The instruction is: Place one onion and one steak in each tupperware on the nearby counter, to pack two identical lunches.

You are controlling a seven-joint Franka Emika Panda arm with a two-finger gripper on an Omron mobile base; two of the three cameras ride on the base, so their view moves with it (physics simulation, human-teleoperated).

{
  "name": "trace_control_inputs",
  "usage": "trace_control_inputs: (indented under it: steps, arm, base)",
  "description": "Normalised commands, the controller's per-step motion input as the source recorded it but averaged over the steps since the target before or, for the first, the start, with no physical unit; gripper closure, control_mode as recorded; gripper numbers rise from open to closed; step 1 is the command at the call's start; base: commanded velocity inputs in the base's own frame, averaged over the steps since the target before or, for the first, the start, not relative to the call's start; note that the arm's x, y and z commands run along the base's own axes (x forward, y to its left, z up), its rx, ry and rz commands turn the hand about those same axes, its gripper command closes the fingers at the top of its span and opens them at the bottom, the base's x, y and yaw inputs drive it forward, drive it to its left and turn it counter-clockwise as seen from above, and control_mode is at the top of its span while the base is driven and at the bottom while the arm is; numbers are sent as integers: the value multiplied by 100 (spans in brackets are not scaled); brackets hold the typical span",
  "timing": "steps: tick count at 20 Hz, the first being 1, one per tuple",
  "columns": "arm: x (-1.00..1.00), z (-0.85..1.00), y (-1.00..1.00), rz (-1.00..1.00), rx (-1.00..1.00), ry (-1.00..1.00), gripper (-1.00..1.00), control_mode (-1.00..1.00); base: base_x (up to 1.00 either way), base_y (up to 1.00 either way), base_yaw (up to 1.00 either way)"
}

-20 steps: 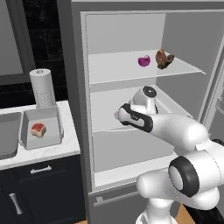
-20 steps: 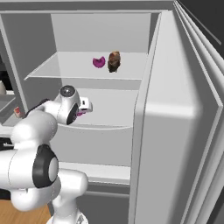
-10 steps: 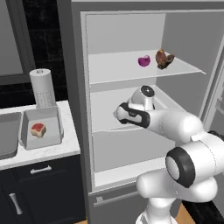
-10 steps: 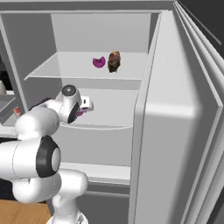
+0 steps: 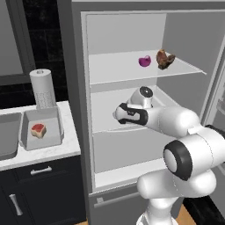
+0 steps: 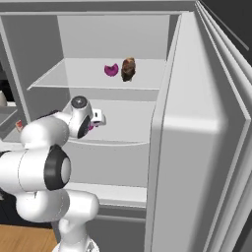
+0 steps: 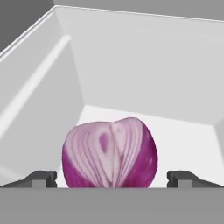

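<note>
Two-finger gripper [image 7: 111, 179] spread wide, straddling halved purple onion [image 7: 110, 152] on middle fridge shelf, not gripped. Grey rectangular tupperware [image 5: 42, 135] on counter holds one steak [image 5: 38, 129]; rest unpacked.

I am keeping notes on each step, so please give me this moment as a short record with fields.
fingers: open, one tip on each side of the onion, not closed on it
red onion half: on middle fridge shelf
upper shelf: second onion beside a steak
tupperware: on counter, holds one steak
paper towel roll: upright behind the tupperware
</note>
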Motion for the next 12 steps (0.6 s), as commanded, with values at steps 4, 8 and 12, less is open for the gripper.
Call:
trace_control_inputs:
  steps: [4, 8, 12]
  arm:
    - [14, -2, 0, 0, 0, 1, -100, -100]
    - [15, 0, 0, 0, 0, 1, -100, -100]
    - [13, -1, 0, 0, 0, 0, -100, -100]
  base:
    - [0, 0, 0]
    - [0, 0, 0]
    - [0, 0, 0]
